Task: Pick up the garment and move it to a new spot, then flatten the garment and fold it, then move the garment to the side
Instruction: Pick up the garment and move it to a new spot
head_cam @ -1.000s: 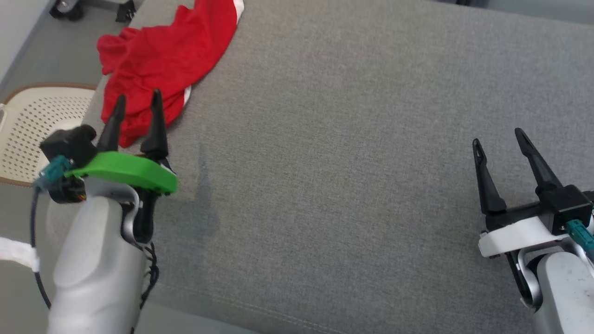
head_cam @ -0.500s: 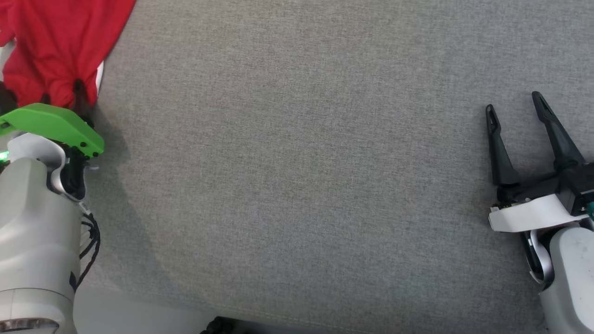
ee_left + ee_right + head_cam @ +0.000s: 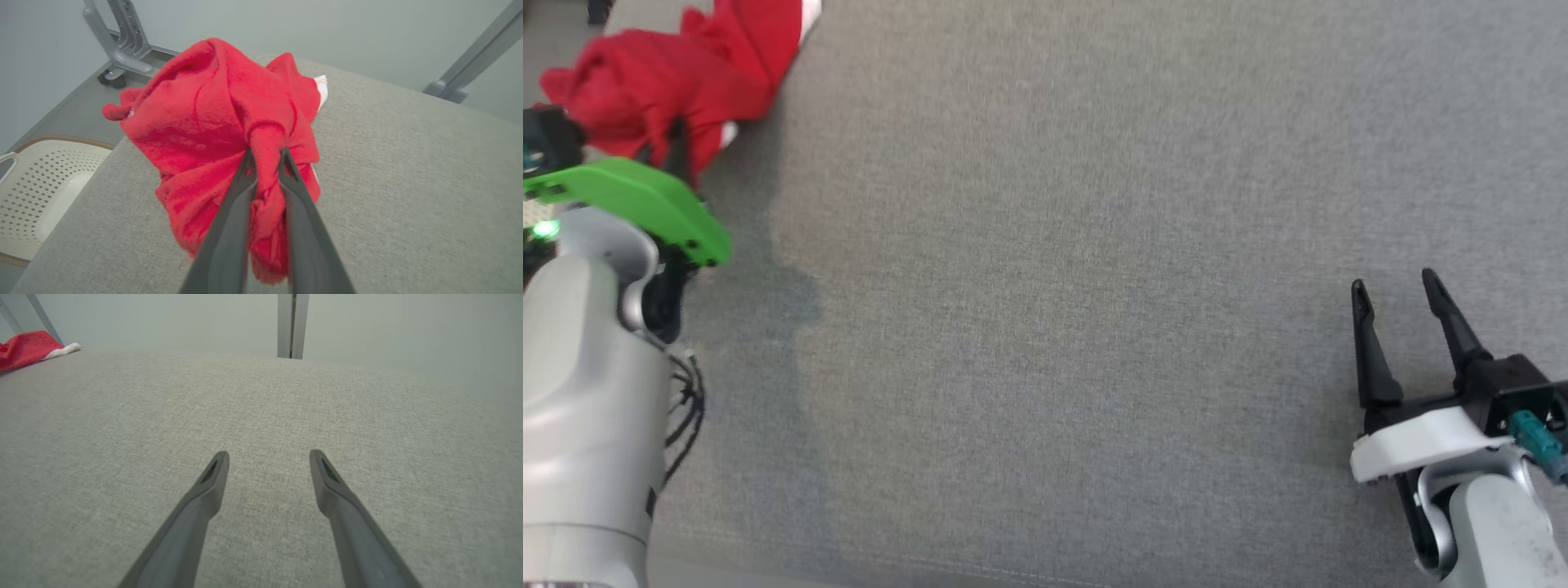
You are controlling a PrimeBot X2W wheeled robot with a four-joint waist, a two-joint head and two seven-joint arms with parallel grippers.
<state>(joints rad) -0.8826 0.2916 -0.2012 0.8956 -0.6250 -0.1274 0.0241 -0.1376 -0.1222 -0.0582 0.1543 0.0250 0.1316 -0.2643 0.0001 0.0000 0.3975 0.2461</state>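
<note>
Upholstery (image 3: 1094,286), grey and woven, spreads wide under both arms. At its far left corner, near the edge, sits the red garment (image 3: 212,122), bunched. The left gripper (image 3: 266,154) has its fingers pinched on one narrow fold of it (a thin bite, as far as the wrist view tells). On a lift that fold may slide out under the cloth's weight, or the trailing part may drag over the edge. A white perforated basket (image 3: 41,183) stands on the floor off that edge, where a dropped garment could land. A grey frame leg (image 3: 122,45) lies beyond. The way to the middle of the cushion looks unobstructed. The right gripper (image 3: 267,457) hovers well apart, fingers spread, holding nothing.
</note>
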